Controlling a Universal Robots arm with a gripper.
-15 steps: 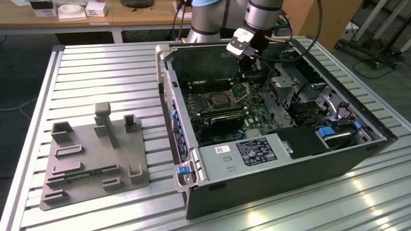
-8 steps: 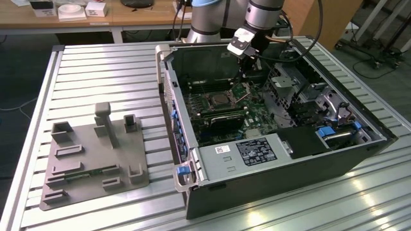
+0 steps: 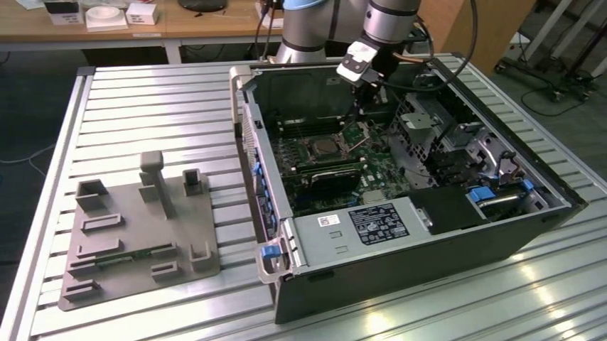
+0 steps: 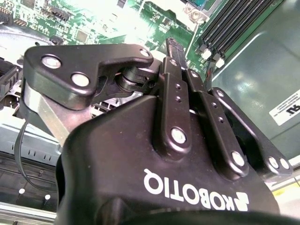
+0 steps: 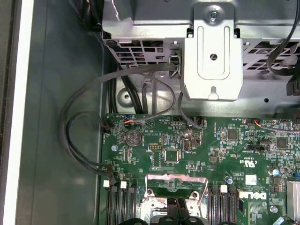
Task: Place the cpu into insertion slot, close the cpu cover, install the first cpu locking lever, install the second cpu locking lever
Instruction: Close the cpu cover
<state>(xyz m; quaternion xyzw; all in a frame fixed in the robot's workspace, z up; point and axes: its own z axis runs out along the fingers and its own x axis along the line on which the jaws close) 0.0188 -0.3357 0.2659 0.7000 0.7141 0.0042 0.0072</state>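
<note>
My gripper [image 5: 177, 211]: fingers together, holding nothing, at cpu cover [image 5: 176, 178]. Cpu [image 3: 323, 148] seated; cover closure and levers apparently outstanding.

silver-grey arm [image 3: 389, 18] with a blue joint cap [image 3: 305, 3], black tool [image 4: 171, 44] with shiny round screws [image 4: 178, 135] and white lettering [image 4: 197, 194].

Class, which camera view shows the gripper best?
The second wrist view: the gripper appears large and close. The exterior view shows it small inside the computer case; the first wrist view catches its tip.
</note>
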